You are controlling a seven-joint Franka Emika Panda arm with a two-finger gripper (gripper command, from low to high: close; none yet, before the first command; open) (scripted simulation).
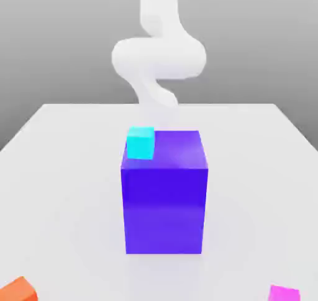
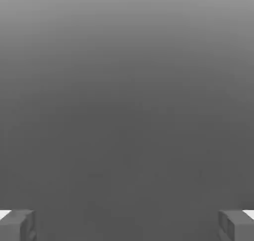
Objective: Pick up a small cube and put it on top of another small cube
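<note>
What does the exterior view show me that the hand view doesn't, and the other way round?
Exterior view: a white arm behind a large blue-violet block, with a small cyan cube on its top, towards the exterior view's left. An orange block and a magenta block lie at the near corners of the white table, cut off by the picture's edge.

Hand view: the jaws, standing wide apart with nothing between them.

Both: part of the robot against a plain grey background.
</note>
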